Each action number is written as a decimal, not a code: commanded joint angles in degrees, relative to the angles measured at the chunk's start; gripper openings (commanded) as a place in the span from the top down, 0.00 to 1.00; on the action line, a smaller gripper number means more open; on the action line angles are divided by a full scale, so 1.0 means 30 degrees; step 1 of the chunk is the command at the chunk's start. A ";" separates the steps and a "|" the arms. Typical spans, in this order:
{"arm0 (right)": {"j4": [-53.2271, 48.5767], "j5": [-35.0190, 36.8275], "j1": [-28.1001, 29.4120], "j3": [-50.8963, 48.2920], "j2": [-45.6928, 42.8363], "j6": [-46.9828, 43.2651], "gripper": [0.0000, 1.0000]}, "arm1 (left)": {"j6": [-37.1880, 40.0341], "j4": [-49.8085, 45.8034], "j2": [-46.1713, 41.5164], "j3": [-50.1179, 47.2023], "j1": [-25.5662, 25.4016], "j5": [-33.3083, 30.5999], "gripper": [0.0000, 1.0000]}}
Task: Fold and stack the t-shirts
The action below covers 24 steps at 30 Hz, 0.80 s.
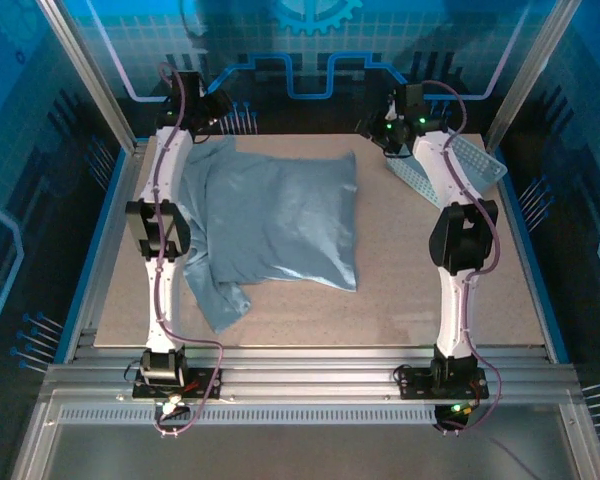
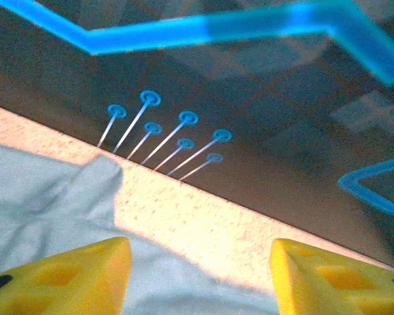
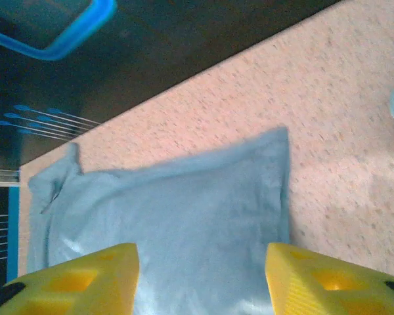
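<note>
1. In the overhead view, the t-shirt (image 1: 275,220) lies on the table (image 1: 430,290), left of centre in the frame. It is spread as a creased, rough rectangle, and a narrower piece of cloth trails from its lower left corner toward the bottom of the frame.
2. The left arm (image 1: 160,230) runs up the left side of that frame and crosses over the shirt's left edge. We see the left gripper (image 1: 212,108) at upper left, past the shirt's far corner, near the back edge of the table.
3. From the left wrist, the left gripper (image 2: 200,289) shows its yellow fingers (image 2: 79,279) standing apart at the bottom of the frame, with nothing clamped between them. The t-shirt (image 2: 39,203) fills the lower left, one corner reaching the table's edge. Bare table (image 2: 203,216) crosses the middle, and a dark wall (image 2: 262,98) with blue lines takes the top.
4. Overhead, the right arm (image 1: 460,250) rises along the right side. The right gripper (image 1: 380,135) is at upper right of centre, just beside the white lattice basket (image 1: 478,160).
5. From the right wrist, the right gripper (image 3: 200,285) has its fingers (image 3: 328,282) apart, gripping nothing. The t-shirt (image 3: 177,216) spreads across the lower left and centre, and bare table (image 3: 341,118) lies at right.
</note>
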 commanded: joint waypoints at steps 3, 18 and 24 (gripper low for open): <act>0.0566 0.0529 0.0852 -0.5302 -0.4074 0.0447 0.44 | -0.2098 -0.2382 -0.8377 -0.9356 -0.0955 -0.2554 0.44; 0.2816 -0.0871 0.5757 -1.5744 -0.5693 0.2422 0.54 | -0.4694 -0.1783 -1.4239 -2.5181 0.2967 -0.0293 0.56; -0.0005 0.0131 0.5281 -1.3148 -0.2521 0.1783 0.58 | -0.4482 -0.0249 -1.1653 -2.4647 0.3527 0.1045 0.51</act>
